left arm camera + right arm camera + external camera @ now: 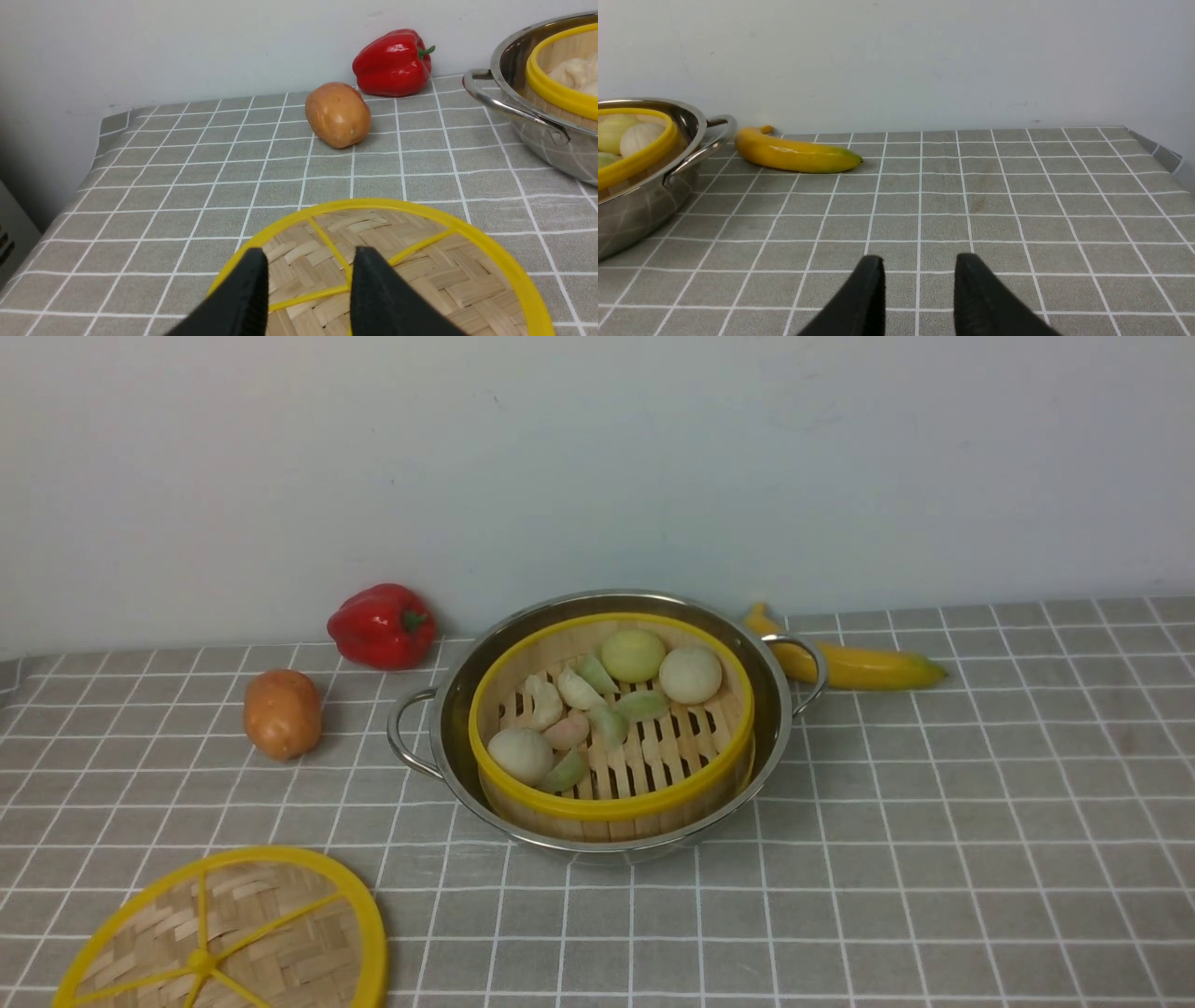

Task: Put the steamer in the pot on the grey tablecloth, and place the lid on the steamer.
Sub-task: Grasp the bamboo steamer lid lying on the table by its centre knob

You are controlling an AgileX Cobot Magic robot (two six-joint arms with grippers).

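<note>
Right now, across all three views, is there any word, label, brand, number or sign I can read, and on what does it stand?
None: no readable text in any view.
The pot, steamer, lid, red pepper, potato, banana and wall bear no print.
The grey tablecloth shows only its white grid lines.
</note>
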